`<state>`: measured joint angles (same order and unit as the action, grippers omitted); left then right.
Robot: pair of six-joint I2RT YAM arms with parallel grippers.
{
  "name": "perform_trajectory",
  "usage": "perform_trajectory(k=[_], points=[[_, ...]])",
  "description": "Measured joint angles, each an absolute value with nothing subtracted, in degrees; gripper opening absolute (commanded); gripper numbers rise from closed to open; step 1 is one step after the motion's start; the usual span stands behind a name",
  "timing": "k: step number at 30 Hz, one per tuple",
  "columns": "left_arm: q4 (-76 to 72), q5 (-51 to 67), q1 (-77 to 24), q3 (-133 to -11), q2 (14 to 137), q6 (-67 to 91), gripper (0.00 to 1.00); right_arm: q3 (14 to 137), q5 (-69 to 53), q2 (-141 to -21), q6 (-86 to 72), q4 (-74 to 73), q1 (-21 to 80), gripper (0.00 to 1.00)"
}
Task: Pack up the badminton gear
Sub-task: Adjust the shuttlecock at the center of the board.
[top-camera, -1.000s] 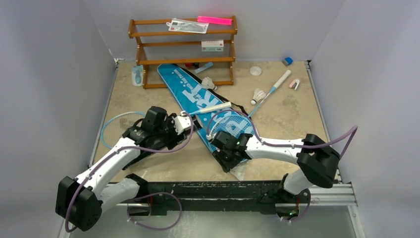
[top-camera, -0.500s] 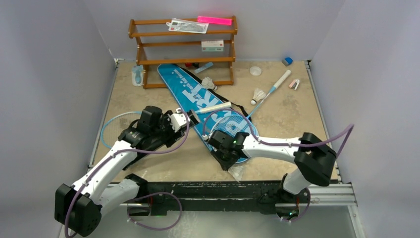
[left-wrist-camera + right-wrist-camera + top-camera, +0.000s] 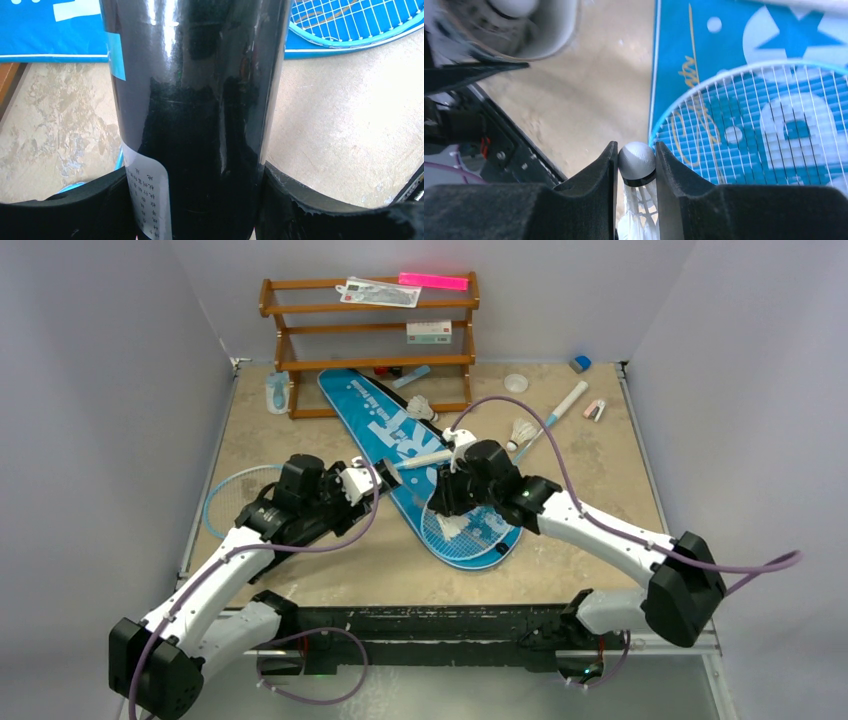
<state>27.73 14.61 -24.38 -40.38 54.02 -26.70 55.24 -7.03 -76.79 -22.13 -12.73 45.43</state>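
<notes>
The left arm (image 3: pixel 215 570) reached from its base up and rightward toward the blue bag (image 3: pixel 372 410); its wrist sat just off the bag's left edge; the left end effector (image 3: pixel 192 172) had both fingers pressed against opposite sides of the black tube (image 3: pixel 195 75), clamped around it. The right arm (image 3: pixel 600 530) ran leftward from its base, forearm raised; its wrist bent down over the bag's wide near end; the right end effector (image 3: pixel 635 150) pinched the round cork of a shuttlecock (image 3: pixel 636 162) between its fingers, feathers trailing back toward the palm.
</notes>
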Motion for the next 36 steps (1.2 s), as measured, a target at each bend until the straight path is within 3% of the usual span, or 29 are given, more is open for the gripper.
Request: perform_trajectory(k=[8, 12, 16, 21, 25, 28, 36], points=[[27.44, 14.68, -24.38, -40.38, 53.76, -26.55, 0.31, 34.46, 0.8, -68.49, -24.53, 22.72, 46.22, 0.2], [27.38, 14.9, -24.38, -40.38, 53.12, -26.55, 0.31, 29.21, 6.07, -73.25, -23.49, 38.13, 46.11, 0.22], [27.24, 15.75, -24.38, -40.36, 53.08, -26.55, 0.31, 25.98, 8.88, -79.72, -20.38, 55.9, 46.11, 0.34], [27.24, 16.32, -24.38, -40.38, 53.08, -26.57, 0.31, 21.87, 9.76, -88.09, -16.43, 74.96, 46.11, 0.39], [27.24, 16.45, -24.38, -40.38, 53.08, -26.57, 0.31, 19.4, 9.82, -94.5, -15.2, 81.78, 46.11, 0.44], [27.24, 16.51, -24.38, -40.36, 53.08, -26.57, 0.31, 18.35, 10.0, -97.17, -15.07, 82.89, 46.11, 0.64], [27.24, 16.78, -24.38, -40.36, 53.28, -26.57, 0.31, 16.03, 11.49, -93.21, -14.7, 85.12, 46.11, 0.79]])
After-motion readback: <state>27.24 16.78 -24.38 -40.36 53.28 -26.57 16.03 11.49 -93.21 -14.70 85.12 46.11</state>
